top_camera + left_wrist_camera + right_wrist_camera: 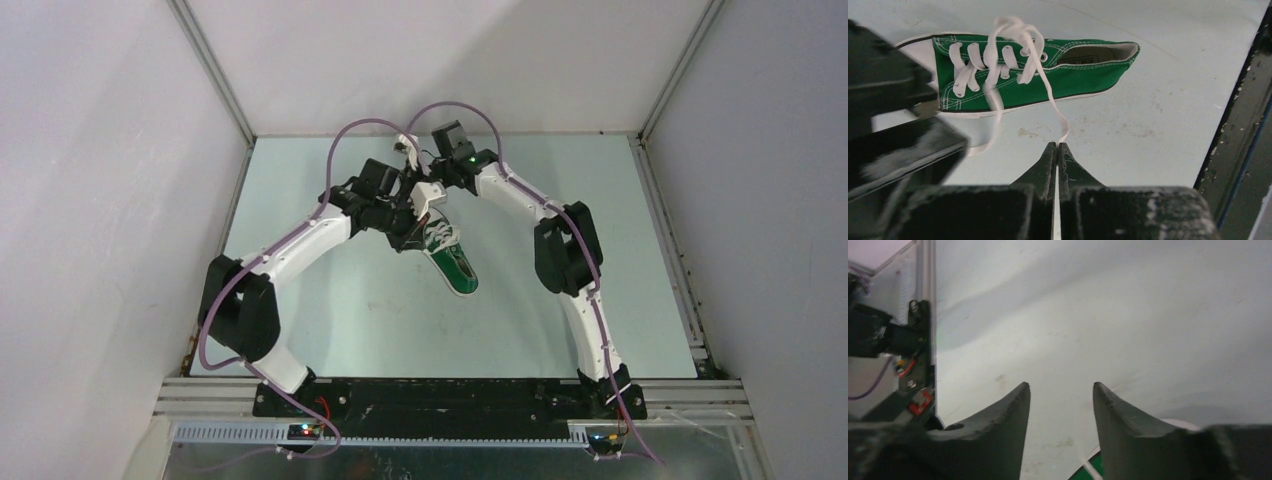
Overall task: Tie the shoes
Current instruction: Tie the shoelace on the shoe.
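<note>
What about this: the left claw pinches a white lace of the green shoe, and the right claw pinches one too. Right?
Not quite. The right gripper is open, with nothing between its fingers; the right wrist view shows it. The left gripper is indeed shut on a white lace of the green shoe.

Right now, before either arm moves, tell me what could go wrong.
1. The left gripper seems to pinch the lace only at its very tips; a firm pull could slip it free.
2. The right gripper is open and empty, and the other lace hangs loose, so pulling one side may just drag the shoe across the table.
3. In the top view both grippers crowd close above the shoe; they could bump.
</note>
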`<action>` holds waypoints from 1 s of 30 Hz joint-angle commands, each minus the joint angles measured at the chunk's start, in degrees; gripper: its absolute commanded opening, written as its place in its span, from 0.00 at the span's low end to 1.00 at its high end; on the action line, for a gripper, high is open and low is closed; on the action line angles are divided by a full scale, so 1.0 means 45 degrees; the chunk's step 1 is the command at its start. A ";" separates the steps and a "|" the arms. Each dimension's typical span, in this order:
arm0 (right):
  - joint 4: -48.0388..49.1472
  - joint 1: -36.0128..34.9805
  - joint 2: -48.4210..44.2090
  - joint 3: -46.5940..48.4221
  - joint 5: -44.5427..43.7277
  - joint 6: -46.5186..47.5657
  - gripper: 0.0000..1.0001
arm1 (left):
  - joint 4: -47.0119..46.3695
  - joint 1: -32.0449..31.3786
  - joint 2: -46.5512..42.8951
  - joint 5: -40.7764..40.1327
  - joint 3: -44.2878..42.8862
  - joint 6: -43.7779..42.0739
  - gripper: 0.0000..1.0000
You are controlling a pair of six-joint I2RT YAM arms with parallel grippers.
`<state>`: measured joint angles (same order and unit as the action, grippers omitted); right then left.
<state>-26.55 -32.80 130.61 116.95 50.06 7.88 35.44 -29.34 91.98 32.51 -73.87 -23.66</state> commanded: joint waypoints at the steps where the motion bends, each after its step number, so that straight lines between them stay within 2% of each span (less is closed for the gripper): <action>1: 0.0884 0.0883 -0.1097 -0.1015 0.1473 -0.1658 0.57 | -0.0309 -0.0125 -0.0541 -0.0157 0.0043 -0.0890 0.00; 7: 0.0811 0.3341 -0.3080 -0.2611 0.1052 -0.2129 0.63 | -0.0358 -0.0392 0.0535 -0.0170 -0.1572 -0.0442 0.00; 9: 0.0270 0.3763 -0.3686 -0.3293 0.0033 -0.1649 0.64 | -0.0566 -0.0466 0.0929 -0.0122 -0.2223 -0.0147 0.00; 13: -0.0961 0.4020 -0.4860 -0.5724 -0.3013 -0.0619 0.63 | -0.0642 -0.0710 0.1965 0.0265 -0.3700 0.0241 0.01; 18: -0.1188 0.3935 -0.5583 -0.9047 -0.3087 -0.0692 0.59 | -0.1141 -0.1138 0.3337 0.0307 -0.5021 0.1163 0.01; 20: -0.1100 0.3866 -0.5720 -0.9554 -0.2825 -0.0718 0.59 | -0.1628 -0.1155 0.3486 -0.0063 -0.5149 0.1789 0.00; 22: -0.1097 0.3789 -0.5796 -0.9776 -0.2707 -0.0550 0.59 | -0.1248 -0.1155 0.3436 -0.0275 -0.5273 0.1643 0.00; 26: -0.1313 0.3639 -0.5661 -0.9811 -0.2567 0.0004 0.59 | 0.0043 -0.0969 0.2726 -0.0653 -0.4915 0.0411 0.00; 30: -0.1477 0.3209 -0.5295 -0.9913 -0.2534 0.0423 0.58 | 0.0975 -0.0759 0.1658 -0.1072 -0.3770 -0.0624 0.00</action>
<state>-33.30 -16.43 106.08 71.40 38.13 6.52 34.37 -34.00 106.72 29.91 -94.00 -21.37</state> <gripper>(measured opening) 0.586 0.003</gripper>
